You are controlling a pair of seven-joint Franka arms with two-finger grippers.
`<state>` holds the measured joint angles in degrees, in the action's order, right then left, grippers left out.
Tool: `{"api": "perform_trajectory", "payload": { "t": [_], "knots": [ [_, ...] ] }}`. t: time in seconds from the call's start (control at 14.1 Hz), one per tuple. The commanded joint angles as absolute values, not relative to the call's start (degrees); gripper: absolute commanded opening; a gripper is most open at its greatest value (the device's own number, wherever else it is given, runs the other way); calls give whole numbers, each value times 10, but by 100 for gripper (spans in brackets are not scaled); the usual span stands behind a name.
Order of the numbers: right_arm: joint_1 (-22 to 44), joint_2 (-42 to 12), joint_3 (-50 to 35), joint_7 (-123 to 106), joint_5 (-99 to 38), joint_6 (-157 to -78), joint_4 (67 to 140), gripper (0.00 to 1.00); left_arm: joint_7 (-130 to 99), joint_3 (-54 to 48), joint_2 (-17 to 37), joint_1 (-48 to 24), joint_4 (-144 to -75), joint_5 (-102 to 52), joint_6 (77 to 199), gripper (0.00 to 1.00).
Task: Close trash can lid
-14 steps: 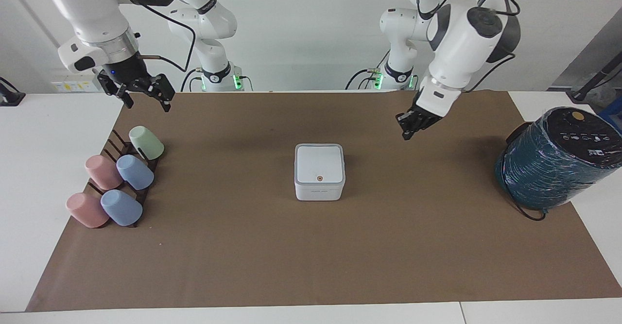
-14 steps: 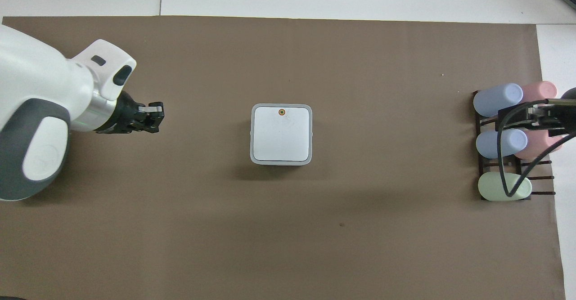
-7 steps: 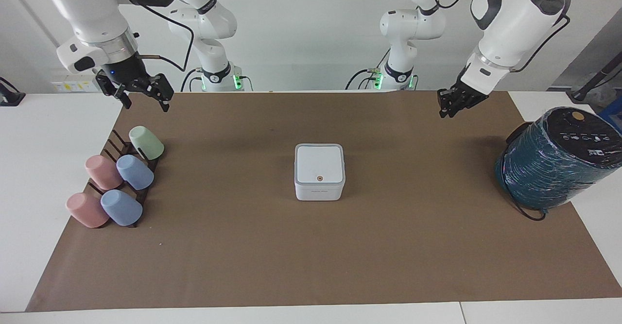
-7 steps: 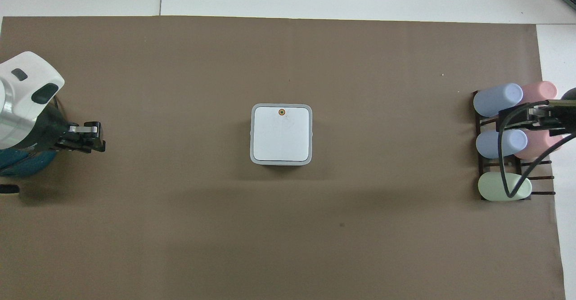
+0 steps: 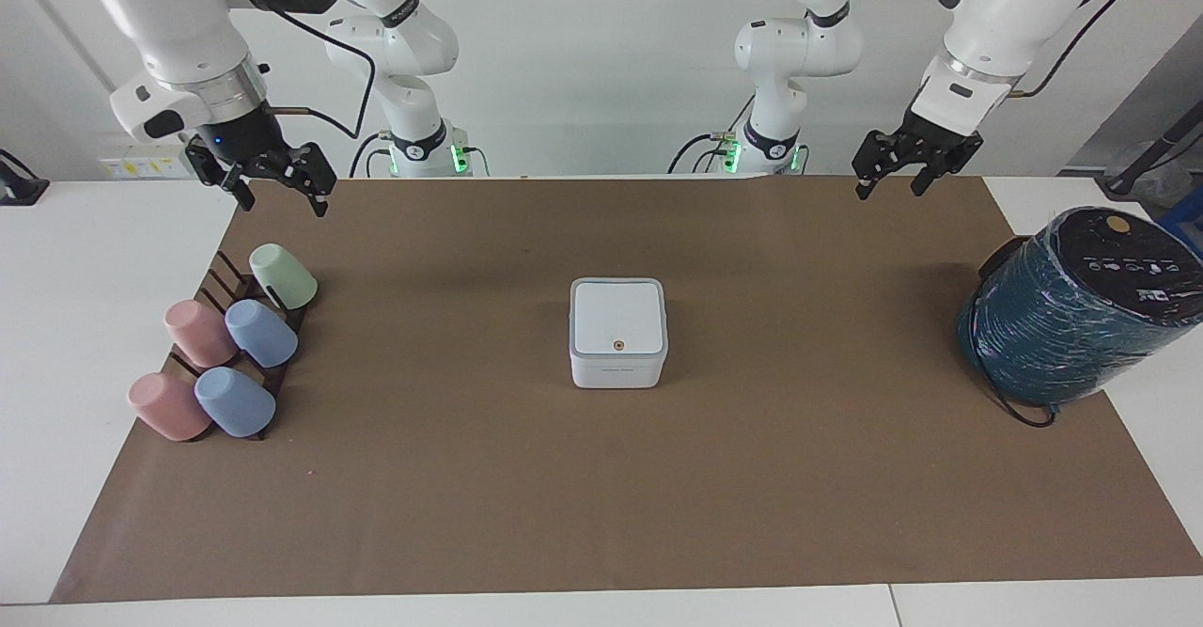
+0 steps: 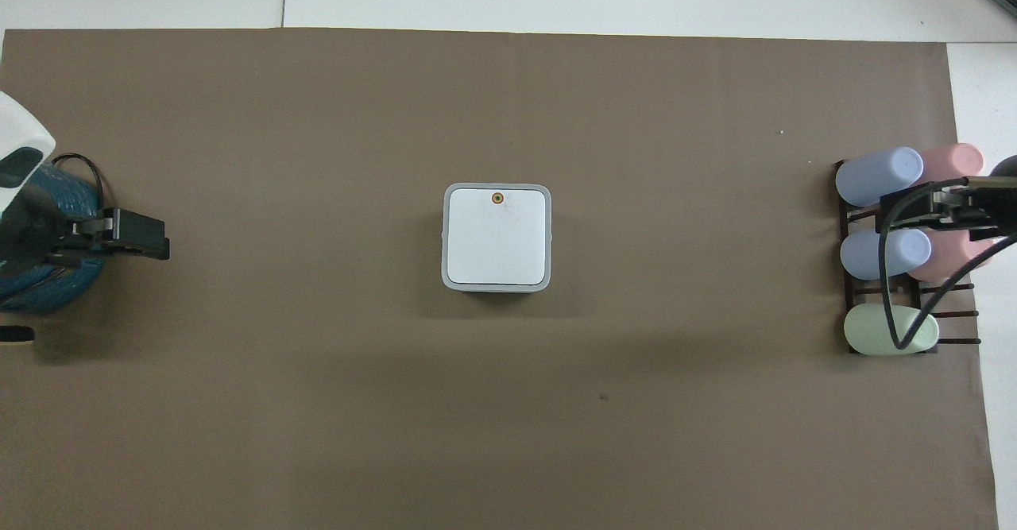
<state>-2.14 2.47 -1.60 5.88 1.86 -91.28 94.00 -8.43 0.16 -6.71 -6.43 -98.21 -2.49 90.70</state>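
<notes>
left hand (image 5: 891,179) and right hand (image 5: 278,185) hang released over mat edges; lid (image 5: 617,317) lies shut.

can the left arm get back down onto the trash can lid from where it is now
Probably yes. The left gripper hangs open and empty over the brown mat near the robots, toward the left arm's end. Only bare mat lies between it and the lid, which sits flat on the trash can mid-table.

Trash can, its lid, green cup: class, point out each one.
trash can (image 5: 617,372): facing view, front wall.
lid (image 6: 497,240): overhead view, top face.
green cup (image 5: 285,276): facing view, side wall.
</notes>
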Motion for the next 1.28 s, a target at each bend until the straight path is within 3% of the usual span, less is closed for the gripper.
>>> {"api": "perform_trajectory", "payload": {
  "t": [0.0, 1.2],
  "knots": [
    [-29, 39, -20, 47, 21, -924, 958, 100, -59, 11, -67, -53, -972, -12, 890, 100],
    [-29, 40, -20, 47, 20, -923, 962, 100, -1, 22, -77, -47, -963, -10, 889, 100]
  ]
}}
